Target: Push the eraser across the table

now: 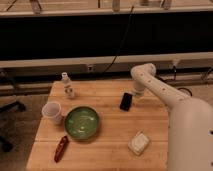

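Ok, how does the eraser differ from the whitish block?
The eraser is black and elongated; the whitish block is pale and squarer. The eraser sits toward the far edge with the pincer close beside it; the whitish block lies near the front edge, away from the pincer. Both rest on the table.

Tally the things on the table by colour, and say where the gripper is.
Black: 1, the eraser
Green: 1, the bowl
Dark red: 1, the long object
Whitish: 3, cup, bottle, block
Total: 6
The gripper is close beside the eraser, above the table.
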{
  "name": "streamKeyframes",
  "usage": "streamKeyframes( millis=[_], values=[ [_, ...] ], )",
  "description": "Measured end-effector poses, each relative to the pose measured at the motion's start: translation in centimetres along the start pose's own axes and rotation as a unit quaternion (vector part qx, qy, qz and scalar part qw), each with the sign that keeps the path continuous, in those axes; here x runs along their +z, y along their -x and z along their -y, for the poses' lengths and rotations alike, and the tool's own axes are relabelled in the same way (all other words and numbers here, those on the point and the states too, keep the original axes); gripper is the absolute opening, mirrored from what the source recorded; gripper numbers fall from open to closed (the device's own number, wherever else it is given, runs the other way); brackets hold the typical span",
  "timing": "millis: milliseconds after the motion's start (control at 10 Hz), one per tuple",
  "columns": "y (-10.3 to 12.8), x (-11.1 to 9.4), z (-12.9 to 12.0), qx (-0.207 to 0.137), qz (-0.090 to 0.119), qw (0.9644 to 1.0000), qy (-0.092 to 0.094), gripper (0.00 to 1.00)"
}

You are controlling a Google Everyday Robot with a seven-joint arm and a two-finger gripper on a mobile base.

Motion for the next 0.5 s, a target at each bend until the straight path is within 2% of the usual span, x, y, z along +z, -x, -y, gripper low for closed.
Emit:
streamKeyframes(
  millis=[500],
  values=[
    [1.4,0.5,-0.8,-0.021,0.004,0.9997,0.010,0.00]
  ],
)
